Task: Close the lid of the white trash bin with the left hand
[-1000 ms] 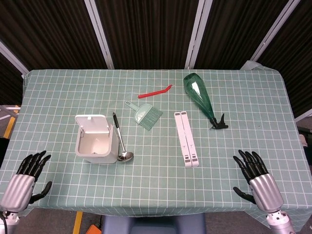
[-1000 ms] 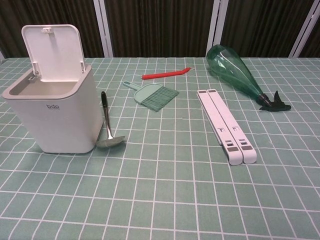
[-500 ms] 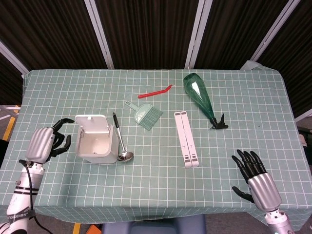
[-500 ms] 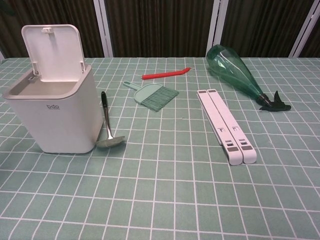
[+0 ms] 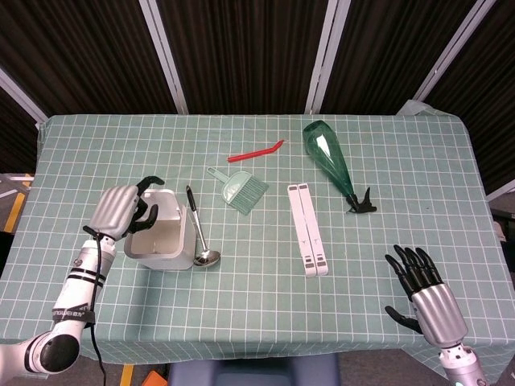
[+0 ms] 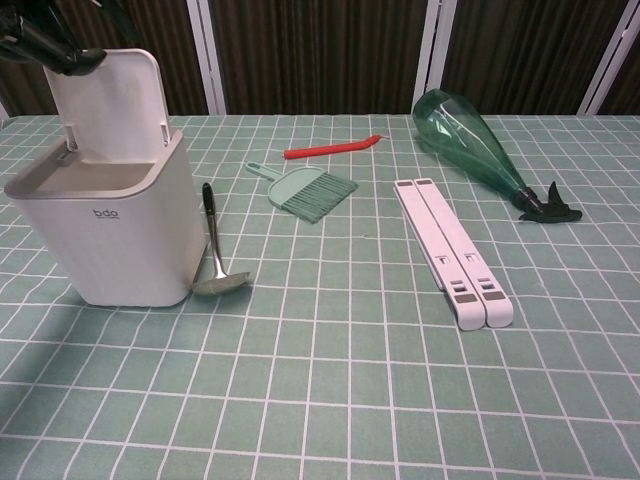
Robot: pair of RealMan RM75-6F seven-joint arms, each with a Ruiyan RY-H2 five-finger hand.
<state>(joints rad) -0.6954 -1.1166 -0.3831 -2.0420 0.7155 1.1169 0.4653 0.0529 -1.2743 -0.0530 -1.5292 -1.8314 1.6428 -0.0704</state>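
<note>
The white trash bin [image 5: 154, 240] stands at the table's left, and its lid [image 5: 163, 203] is upright and open. In the chest view the bin [image 6: 115, 240] is near left and the lid [image 6: 108, 100] rises above its back rim. My left hand [image 5: 121, 210] hovers at the lid's upper left corner with its fingers bent over the top edge. Its dark fingertips [image 6: 50, 48] show at that corner, at or just off the lid. The hand holds nothing. My right hand [image 5: 422, 291] hovers open at the table's near right, fingers spread.
A metal ladle [image 5: 201, 235] lies beside the bin's right side. Behind it lie a green dustpan brush [image 5: 240, 189] and a red stick [image 5: 256, 150]. A white folding stand [image 5: 307, 229] and a green spray bottle [image 5: 330, 157] lie right of centre.
My left hand has risen from the table's near left edge and moved up and right to the lid's top corner. The lid stays upright. The right hand has barely moved.
</note>
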